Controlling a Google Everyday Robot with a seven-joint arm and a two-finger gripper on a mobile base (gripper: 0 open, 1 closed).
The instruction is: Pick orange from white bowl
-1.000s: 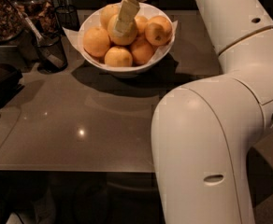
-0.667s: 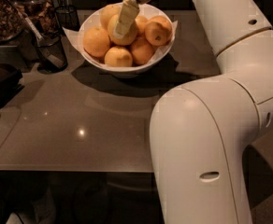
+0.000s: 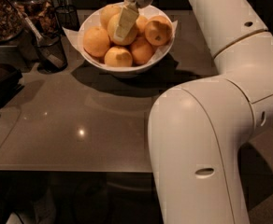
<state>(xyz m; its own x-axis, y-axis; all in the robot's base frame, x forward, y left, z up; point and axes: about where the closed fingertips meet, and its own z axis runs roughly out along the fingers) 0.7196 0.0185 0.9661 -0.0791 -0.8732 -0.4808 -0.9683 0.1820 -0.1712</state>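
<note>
The white bowl (image 3: pixel 88 56) stands at the back of the brown table, with paper liner corners at its rim, and holds several citrus fruits. The orange (image 3: pixel 111 27), the largest and palest fruit, lies on top near the bowl's middle. Smaller, deeper-orange fruits lie around it. My gripper (image 3: pixel 123 30) reaches down from the top edge into the bowl and is still lowering, part open, over the orange, covering part of it.
A black mesh cup (image 3: pixel 50 52) with a utensil stands left of the bowl, and another (image 3: pixel 67 16) stands behind it. Clear jars of brown snacks (image 3: pixel 1 13) are at the far left. My white arm (image 3: pixel 206 139) fills the right side. The table's front edge (image 3: pixel 71 171) is near.
Almost nothing has changed. My gripper moves slowly down toward the orange in the bowl. The arm's big link has shifted slightly to the left.
</note>
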